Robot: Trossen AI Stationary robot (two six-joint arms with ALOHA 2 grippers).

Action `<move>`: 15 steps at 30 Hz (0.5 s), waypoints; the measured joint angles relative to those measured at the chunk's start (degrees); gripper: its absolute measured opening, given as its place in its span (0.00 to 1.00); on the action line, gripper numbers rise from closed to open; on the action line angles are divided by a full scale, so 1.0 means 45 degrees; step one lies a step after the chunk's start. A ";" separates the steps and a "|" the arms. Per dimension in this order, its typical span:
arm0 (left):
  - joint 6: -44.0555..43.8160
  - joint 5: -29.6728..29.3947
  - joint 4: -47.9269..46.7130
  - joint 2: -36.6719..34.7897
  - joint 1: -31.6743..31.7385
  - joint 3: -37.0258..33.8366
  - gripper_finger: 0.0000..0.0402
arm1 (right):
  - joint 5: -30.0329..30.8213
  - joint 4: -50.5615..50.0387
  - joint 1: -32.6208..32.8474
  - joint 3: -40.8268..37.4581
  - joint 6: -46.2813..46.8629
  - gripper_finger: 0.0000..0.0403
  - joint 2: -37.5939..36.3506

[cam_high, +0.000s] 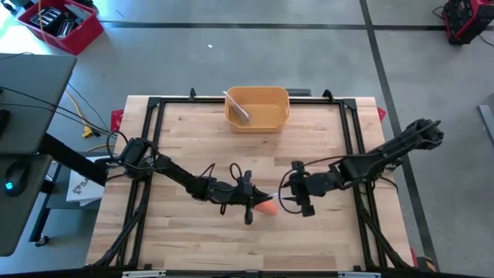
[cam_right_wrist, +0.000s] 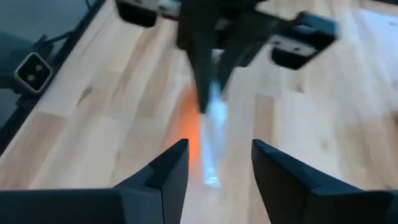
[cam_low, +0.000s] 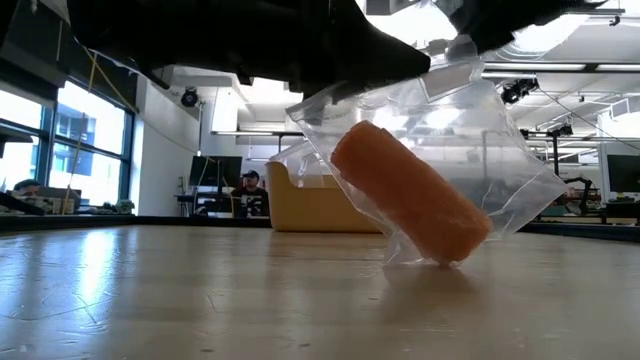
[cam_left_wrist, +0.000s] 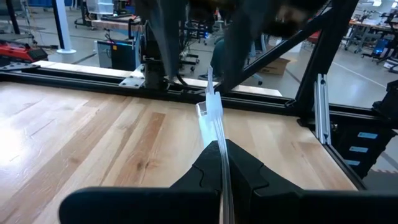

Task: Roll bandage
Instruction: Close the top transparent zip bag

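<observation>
An orange bandage roll (cam_low: 410, 195) sits tilted inside a clear plastic bag (cam_low: 490, 140) at the table's middle near side. The bag's lower corner (cam_low: 440, 262) rests on the wood. My left gripper (cam_left_wrist: 222, 146) reaches in level from the table's left and is shut on the bag. My right gripper (cam_right_wrist: 219, 155) comes from the right, slanting down, and is open. Its fingers stand on either side of the bag's edge (cam_right_wrist: 211, 177) without touching it. In the high view the roll (cam_high: 267, 207) shows between the two grippers. My left gripper pinches the bag's upper edge (cam_left_wrist: 213, 118) between its two fingers, coming level from the table's left. The clear film stands up on edge beyond the fingertips. The bag hangs tilted below the hold, with its lower corner and the roll's low end on the table.
A yellow bin (cam_high: 257, 108) with a pale strip inside stands at the table's far middle. Black frame rails (cam_high: 355, 131) run around the tabletop. Bare wood lies to the near left and far right. A red crate (cam_high: 58, 23) sits on the floor beyond.
</observation>
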 joint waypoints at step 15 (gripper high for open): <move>0.0216 -0.0097 -0.0041 0.0000 0.0005 -0.0005 0.00 | 0.0627 0.3588 0.0252 -0.1888 0.0670 0.03 -0.0120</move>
